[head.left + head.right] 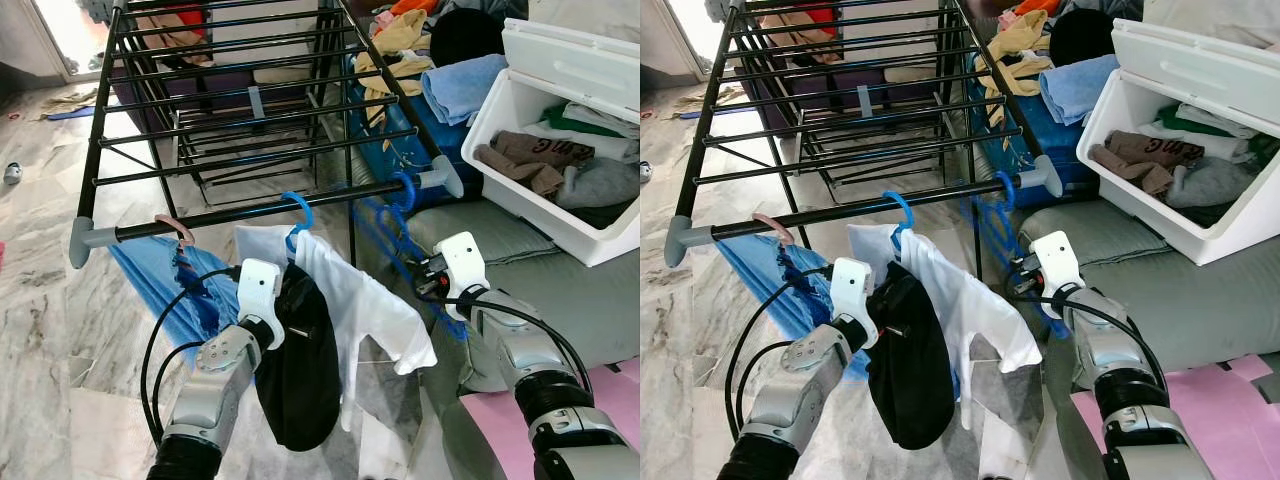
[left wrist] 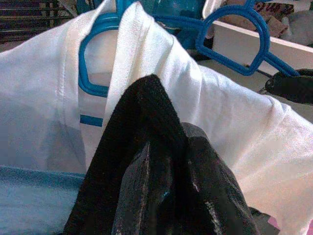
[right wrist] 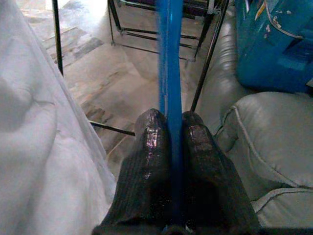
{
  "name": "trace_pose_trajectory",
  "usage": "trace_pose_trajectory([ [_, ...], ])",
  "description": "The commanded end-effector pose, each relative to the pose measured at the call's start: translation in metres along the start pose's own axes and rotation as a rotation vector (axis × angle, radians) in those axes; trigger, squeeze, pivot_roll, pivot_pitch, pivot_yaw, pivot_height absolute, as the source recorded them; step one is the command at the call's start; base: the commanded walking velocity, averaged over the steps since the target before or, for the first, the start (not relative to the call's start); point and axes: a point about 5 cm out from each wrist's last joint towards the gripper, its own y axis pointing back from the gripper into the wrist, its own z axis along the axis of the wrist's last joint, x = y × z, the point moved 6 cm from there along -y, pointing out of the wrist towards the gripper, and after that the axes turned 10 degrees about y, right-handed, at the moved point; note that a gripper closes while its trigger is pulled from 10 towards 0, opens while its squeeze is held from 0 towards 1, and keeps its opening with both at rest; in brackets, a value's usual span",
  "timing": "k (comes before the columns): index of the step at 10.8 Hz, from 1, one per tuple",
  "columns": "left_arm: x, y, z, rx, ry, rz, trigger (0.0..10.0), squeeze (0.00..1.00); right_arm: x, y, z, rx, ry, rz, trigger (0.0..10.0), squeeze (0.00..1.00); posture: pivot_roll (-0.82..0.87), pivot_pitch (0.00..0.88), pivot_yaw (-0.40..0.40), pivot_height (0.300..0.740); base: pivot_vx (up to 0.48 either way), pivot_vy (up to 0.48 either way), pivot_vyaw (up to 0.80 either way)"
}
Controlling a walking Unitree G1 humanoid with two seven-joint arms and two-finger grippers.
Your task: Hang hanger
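Right pincer (image 3: 170,128) is pinching a thin blue hanger (image 1: 392,232), both fingers pressed tight on its bar, as my right wrist view shows. That hanger's hook sits over the near rail of the black drying rack (image 1: 250,210), close to the rack's right end cap, and its body hangs down in front of the grey cushion (image 1: 480,235).

Left pincer (image 2: 168,161) is pressed together on a fold of black cloth (image 1: 296,360) that droops down in front of a white shirt (image 1: 365,305). The shirt hangs on a second blue hanger (image 1: 297,214), hooked on the same rail near the middle. Further left on that rail I see a pink hook (image 1: 178,229) with a blue garment (image 1: 155,280) below it.

Behind the right arm, an open white bin (image 1: 560,130) holds folded clothes. Marble floor (image 1: 50,300) lies under the rack.
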Motion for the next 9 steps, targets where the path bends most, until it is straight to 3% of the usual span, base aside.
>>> trace_pose_trajectory([
  [1,-0.002,-0.001,0.005,-0.011,-0.019,-0.005,10.0,0.0,-0.001,-0.002,0.003,-0.003,0.012,-0.001,0.5,0.0,-0.03,0.063,0.026,0.74,0.0,0.0,0.0],
  [4,-0.002,-0.001,0.005,-0.011,-0.019,-0.004,10.0,0.0,-0.002,-0.002,0.006,-0.016,0.02,-0.009,0.4,0.0,-0.02,0.063,0.024,0.74,0.0,0.0,0.0],
  [6,-0.001,0.001,0.004,-0.011,-0.016,0.005,10.0,0.0,-0.016,0.006,0.031,-0.129,0.03,-0.108,0.6,0.0,-0.02,0.064,0.017,0.74,0.0,0.0,0.0],
  [7,0.0,0.002,0.003,-0.008,-0.016,0.013,10.0,0.0,-0.014,0.013,0.033,-0.156,0.014,-0.13,0.4,0.0,-0.03,0.067,0.017,0.74,0.0,0.0,0.0],
  [8,0.0,0.002,0.0,0.0,-0.018,0.016,10.0,0.0,-0.007,0.022,0.029,-0.169,0.001,-0.152,8.0,0.0,-0.03,0.07,0.02,0.74,0.0,0.0,0.0],
  [9,-0.002,0.0,-0.003,0.009,-0.022,0.019,10.0,0.0,0.003,0.035,0.019,-0.158,-0.04,-0.197,10.0,0.0,-0.04,0.074,0.026,0.74,0.0,0.0,0.0],
])
